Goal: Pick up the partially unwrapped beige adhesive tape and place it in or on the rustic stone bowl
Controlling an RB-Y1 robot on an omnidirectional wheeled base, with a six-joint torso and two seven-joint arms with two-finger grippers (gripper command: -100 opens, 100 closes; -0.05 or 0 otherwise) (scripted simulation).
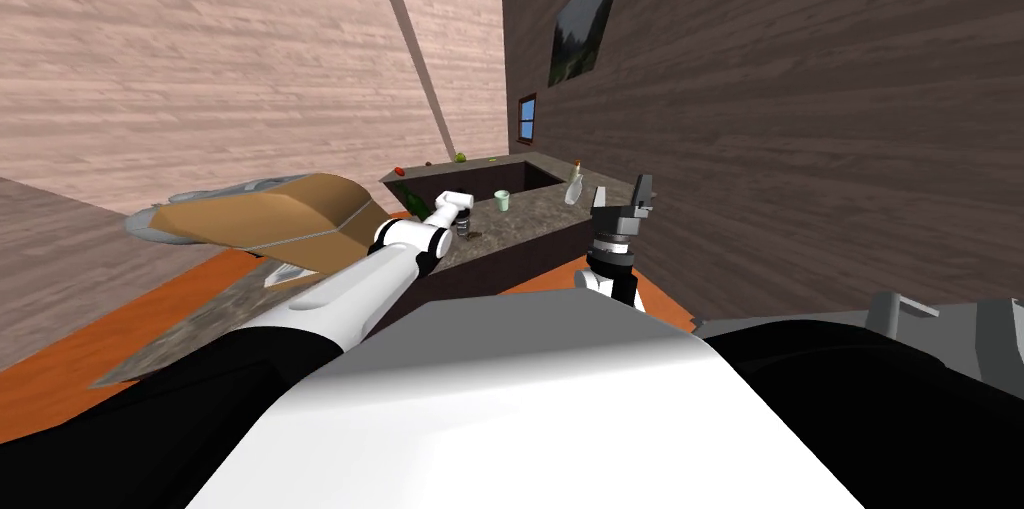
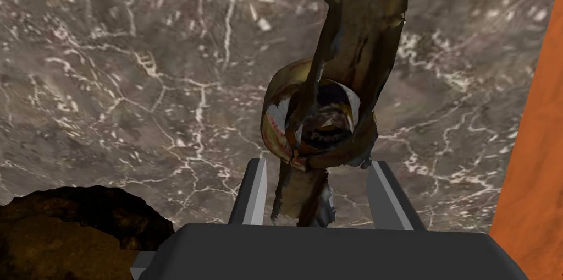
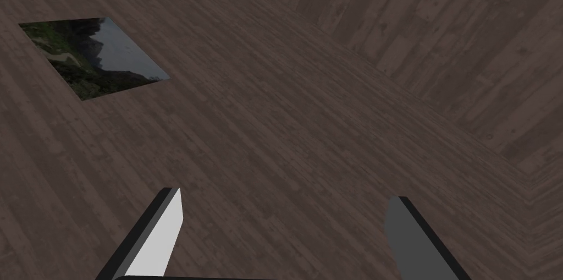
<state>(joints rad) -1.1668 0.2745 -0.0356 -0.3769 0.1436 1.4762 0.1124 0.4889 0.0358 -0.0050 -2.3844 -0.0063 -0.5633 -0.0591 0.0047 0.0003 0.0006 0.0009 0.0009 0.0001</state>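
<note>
Head view, left gripper lowered over the marbled counter, right gripper raised near the counter's end, left wrist view, fingers clamped on the beige tape roll, loose strip trailing, dark rough bowl nearby on the counter, right wrist view, fingers wide apart.

Flat, even light throughout, with heavy wide-lens warp in your head view.
In your head view the room sits rolled and its walls splay towards the corners. The pale planked wall reads bright and the dark plank wall dim. Light falls evenly over the bench, where the white veins stand out, while the tape and the bowl look murky brown. On your right end effector, one finger shows pale and lit, and the other sits in grey shade.
</note>
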